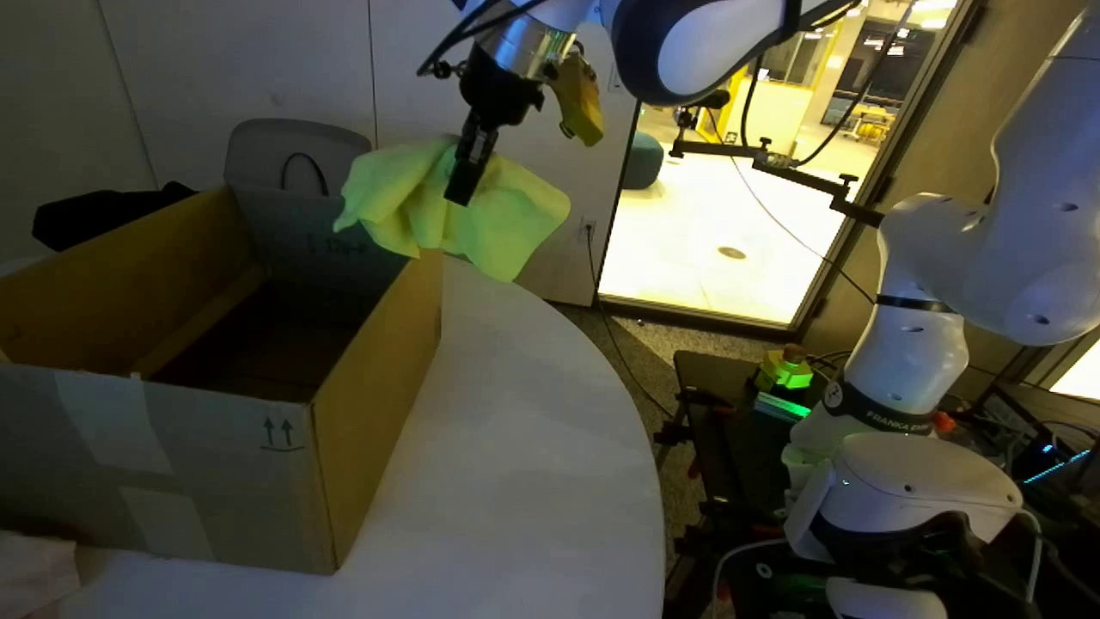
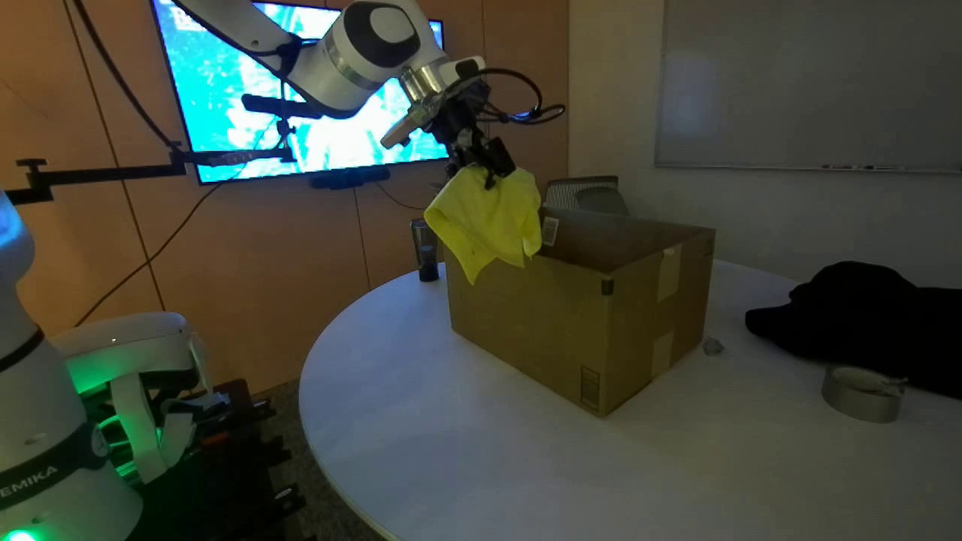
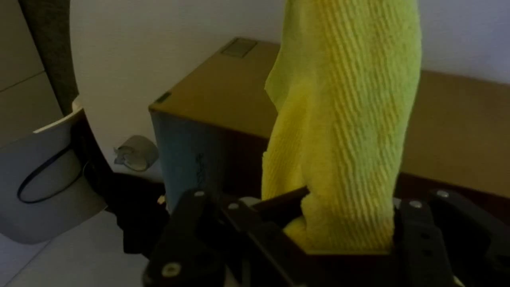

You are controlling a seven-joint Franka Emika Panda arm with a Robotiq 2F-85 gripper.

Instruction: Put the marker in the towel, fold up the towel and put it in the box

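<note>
The yellow-green towel [image 1: 524,215] hangs bunched from my gripper [image 1: 464,185]. It also shows in an exterior view [image 2: 488,218] and in the wrist view [image 3: 354,119]. My gripper [image 2: 496,169] is shut on the towel, above the rim of the long box wall that faces the robot. The brown cardboard box [image 1: 232,481] stands open on the table; its outer wall also shows in an exterior view [image 2: 526,323]. In the wrist view, the towel hides part of the box [image 3: 223,87]. I cannot tell whether the towel touches the rim. The marker does not show; it is hidden or out of view.
The box stands on a round white table [image 1: 533,464]. A dark tumbler [image 2: 425,252] stands behind the box. A tape roll [image 2: 862,394] and a black cloth [image 2: 864,323] lie beside it. A grey chair [image 1: 292,146] stands beyond the table.
</note>
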